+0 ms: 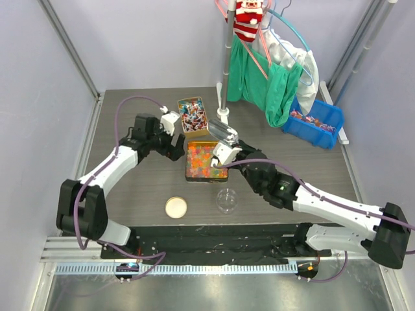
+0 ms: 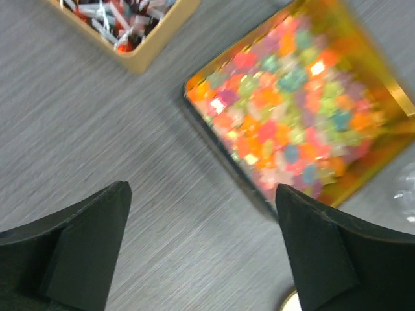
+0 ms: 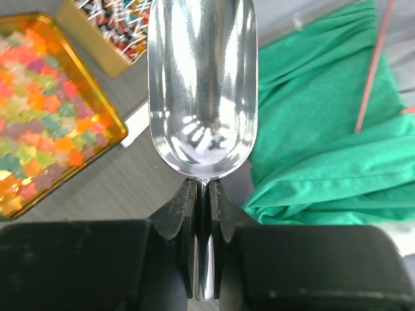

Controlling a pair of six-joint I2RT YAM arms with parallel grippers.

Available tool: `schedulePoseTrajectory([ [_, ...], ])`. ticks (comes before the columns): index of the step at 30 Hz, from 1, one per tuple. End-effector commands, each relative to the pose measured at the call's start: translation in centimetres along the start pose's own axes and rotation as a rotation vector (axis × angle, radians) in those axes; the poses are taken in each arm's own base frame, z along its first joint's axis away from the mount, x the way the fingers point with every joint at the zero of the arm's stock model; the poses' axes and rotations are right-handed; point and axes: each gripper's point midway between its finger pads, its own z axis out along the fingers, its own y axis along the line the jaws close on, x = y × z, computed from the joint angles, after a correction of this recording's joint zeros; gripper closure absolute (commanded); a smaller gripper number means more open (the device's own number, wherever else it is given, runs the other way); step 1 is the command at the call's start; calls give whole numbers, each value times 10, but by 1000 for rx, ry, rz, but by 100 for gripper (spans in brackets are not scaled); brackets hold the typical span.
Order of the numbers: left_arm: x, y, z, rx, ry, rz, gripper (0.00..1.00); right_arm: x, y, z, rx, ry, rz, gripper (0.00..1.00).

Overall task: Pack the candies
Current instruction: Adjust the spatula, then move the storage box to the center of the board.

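Observation:
The candies, in red, blue and white wrappers, fill a tan box at the back centre; they also show in the left wrist view and the right wrist view. My right gripper is shut on the handle of an empty metal scoop, held above the table to the right of that box. My left gripper is open and empty, low over bare table left of the golden tin. More wrapped candies lie in a blue bin at the back right.
A golden tin of jelly pieces sits between the grippers. A clear cup and a round lid stand nearer the bases. A stand pole with green cloth rises behind.

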Motion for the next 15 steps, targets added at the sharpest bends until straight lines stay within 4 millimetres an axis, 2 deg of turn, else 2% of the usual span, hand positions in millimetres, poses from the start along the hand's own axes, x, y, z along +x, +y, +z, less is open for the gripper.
schedulePoseTrajectory([
  [1, 11, 31, 11, -183, 56, 66, 10, -28, -55, -14, 152, -96, 149, 99],
  [3, 16, 36, 14, -208, 84, 75, 26, -28, -57, -15, 160, -103, 156, 99],
  [4, 16, 37, 14, -213, 90, 80, 41, -28, -58, -16, 162, -107, 158, 99],
  [5, 18, 40, 14, -226, 101, 82, 50, -28, -59, -18, 165, -110, 162, 99],
  [6, 18, 41, 14, -230, 106, 85, 65, -28, -60, -18, 168, -113, 163, 99],
  [9, 21, 43, 16, -244, 122, 95, 90, -29, -61, -20, 171, -119, 168, 99],
  [12, 32, 40, 23, -243, 167, 115, 100, -30, -66, -23, 187, -133, 180, 99],
  [15, 42, 25, 35, -205, 207, 144, 100, -32, -73, -28, 208, -149, 201, 99],
])
